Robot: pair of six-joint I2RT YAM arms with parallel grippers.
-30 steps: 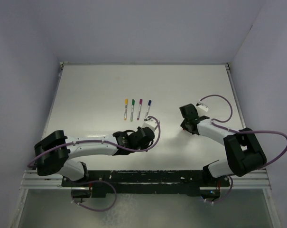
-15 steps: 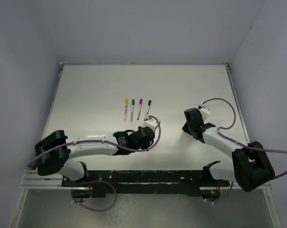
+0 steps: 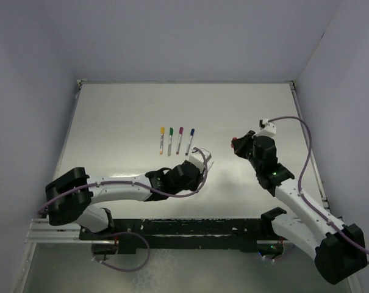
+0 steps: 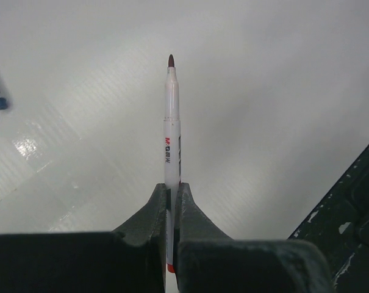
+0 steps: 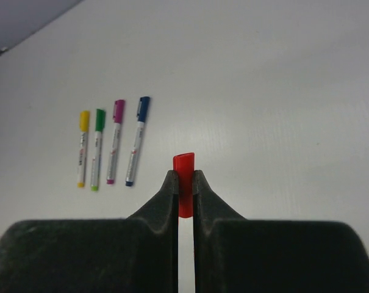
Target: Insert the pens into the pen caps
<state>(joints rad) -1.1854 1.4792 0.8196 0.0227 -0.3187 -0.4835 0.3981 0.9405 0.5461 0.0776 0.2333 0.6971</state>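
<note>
Pale lilac walls (image 3: 184, 36) close in a white table (image 3: 123, 110); four capped pens (image 3: 180, 139) lie side by side about midway between its left and right edges, caps toward the far edge, running yellow, green, magenta, blue from the left. Closer to the near edge, the left tool (image 4: 173, 186) is clamped tight on an uncapped pen (image 4: 171, 122); the white barrel juts straight out past the fingertips, its dark tip bare, a red end showing behind the jaws. Over toward the right edge, the right tool (image 5: 184, 178) is closed on a red cap (image 5: 184, 163); the cap stands between the fingers, its top poking out beyond them; the two tools are well apart.
</note>
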